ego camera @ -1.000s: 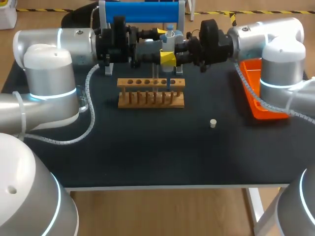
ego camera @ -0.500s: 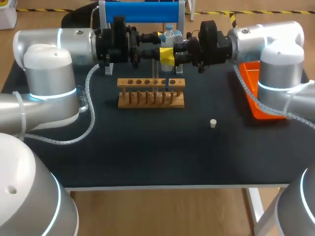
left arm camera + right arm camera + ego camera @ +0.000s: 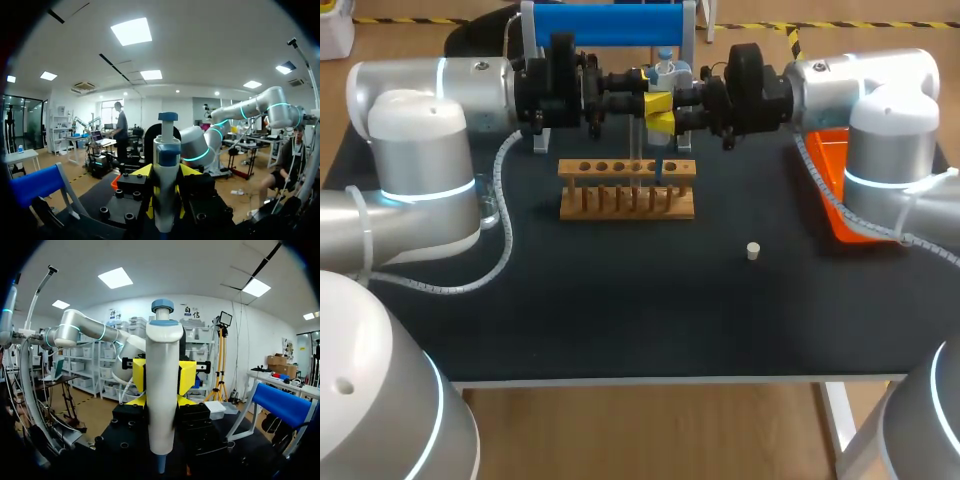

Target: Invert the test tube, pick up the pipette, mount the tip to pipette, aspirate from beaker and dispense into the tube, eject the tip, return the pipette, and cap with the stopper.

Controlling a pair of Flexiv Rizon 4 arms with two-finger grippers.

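Looking down on the table point(image 3: 620, 300), I see the pipette point(image 3: 664, 72) upright above the rack point(image 3: 626, 200) — right claw point(image 3: 661, 108) clamped on it, left claw point(image 3: 638, 82) beside. Left wrist: pipette ahead (left claw's grip I cannot tell). Right wrist: yellow fingers point(image 3: 187, 376) press both its sides.

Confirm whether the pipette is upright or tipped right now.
Upright. In both wrist views the pipette stands vertical, with its plunger button on top and its narrow end pointing straight down.

Left arm point(image 3: 430, 90) and right arm point(image 3: 865, 80) held level, left claw point(image 3: 640, 78) facing right claw point(image 3: 660, 110), right clamped on pipette point(image 3: 163, 385)
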